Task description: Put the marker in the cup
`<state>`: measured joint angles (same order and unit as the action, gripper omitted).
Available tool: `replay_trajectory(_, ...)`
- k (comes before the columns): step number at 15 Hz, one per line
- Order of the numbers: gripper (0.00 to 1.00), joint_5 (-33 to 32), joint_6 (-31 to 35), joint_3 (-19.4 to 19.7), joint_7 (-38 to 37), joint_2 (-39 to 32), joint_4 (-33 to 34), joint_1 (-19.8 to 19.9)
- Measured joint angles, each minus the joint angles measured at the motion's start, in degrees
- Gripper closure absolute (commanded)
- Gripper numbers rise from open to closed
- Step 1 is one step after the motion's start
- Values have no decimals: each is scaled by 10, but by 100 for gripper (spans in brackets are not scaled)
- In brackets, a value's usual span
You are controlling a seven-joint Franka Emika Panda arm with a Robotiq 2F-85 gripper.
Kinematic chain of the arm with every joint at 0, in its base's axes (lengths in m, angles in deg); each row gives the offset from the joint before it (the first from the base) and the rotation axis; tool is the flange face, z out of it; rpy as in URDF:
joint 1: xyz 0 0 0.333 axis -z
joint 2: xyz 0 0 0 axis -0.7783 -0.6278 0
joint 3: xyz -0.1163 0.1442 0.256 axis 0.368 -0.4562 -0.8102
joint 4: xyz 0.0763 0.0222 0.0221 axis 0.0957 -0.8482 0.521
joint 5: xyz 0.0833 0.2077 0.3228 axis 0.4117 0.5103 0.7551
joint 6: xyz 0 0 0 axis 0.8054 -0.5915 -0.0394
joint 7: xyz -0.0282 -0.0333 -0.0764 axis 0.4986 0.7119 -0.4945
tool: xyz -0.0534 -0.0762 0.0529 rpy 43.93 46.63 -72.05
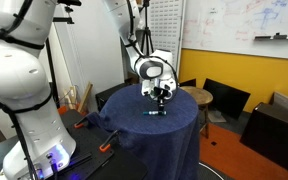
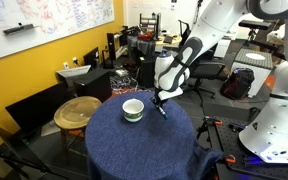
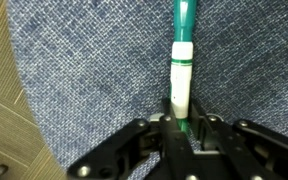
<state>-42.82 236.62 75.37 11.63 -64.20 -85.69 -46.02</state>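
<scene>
The marker (image 3: 183, 55) is teal-green with a white band. In the wrist view it lies over the blue cloth, with its lower end between my jaws. My gripper (image 3: 181, 125) is closed around that end. In both exterior views the gripper (image 1: 161, 97) (image 2: 161, 99) points down at the round table, with the marker (image 1: 156, 112) (image 2: 162, 107) low at the cloth under it. The cup (image 2: 133, 109), white with a dark green band, stands upright on the table just beside the gripper. I cannot make the cup out in the wrist view.
The round table is draped in blue cloth (image 2: 134, 145) (image 1: 154, 130). A round wooden stool (image 2: 77, 110) and dark chairs (image 1: 224, 98) stand around it. A yellow wall with whiteboards (image 2: 44, 20) is behind. Orange-handled clamps (image 1: 106, 147) sit on the base.
</scene>
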Motion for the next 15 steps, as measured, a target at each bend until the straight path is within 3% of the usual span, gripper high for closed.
replay_trajectory(6,95,-8,0,16,-18,1,0,-23)
replay_trajectory(15,95,-102,13,99,-118,48,-36,-116)
